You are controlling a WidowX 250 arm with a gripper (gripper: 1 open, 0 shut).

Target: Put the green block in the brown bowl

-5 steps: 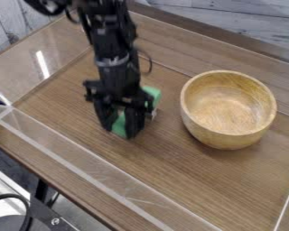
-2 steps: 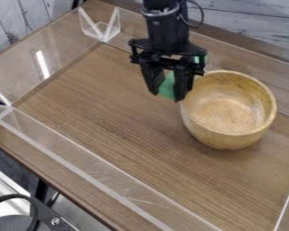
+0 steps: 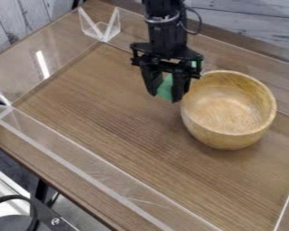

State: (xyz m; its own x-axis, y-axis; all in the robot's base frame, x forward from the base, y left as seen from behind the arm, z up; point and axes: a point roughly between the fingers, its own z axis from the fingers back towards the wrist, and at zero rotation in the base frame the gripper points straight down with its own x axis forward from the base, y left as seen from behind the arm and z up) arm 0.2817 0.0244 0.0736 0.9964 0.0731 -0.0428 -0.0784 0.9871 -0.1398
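Since the first earlier frame, we see the gripper (image 3: 166, 87) gone from the middle-left of the table (image 3: 98, 135) up to a spot just left of the brown bowl (image 3: 229, 109), carrying the green block (image 3: 168, 86) with it; against the frame just before this one, it has barely shifted.

We note the arm (image 3: 164, 23) coming down from the top edge of the view, the gripper pointing straight down. Its two dark fingers (image 3: 152, 81) are clamped on the green block, one on each side. The block shows as a bright green patch between them, with its lower end peeking out near the fingertips. It appears lifted clear of the tabletop, though we cannot judge how high.

We place the block just beside the bowl's left rim, outside it and not over its hollow. The bowl sits on the right part of the table, upright, its inside light and grainy, nothing in it that we can see.

A clear wall (image 3: 62, 158) runs round the wooden surface. A small clear stand (image 3: 102, 24) sits at the far edge, left of the arm.
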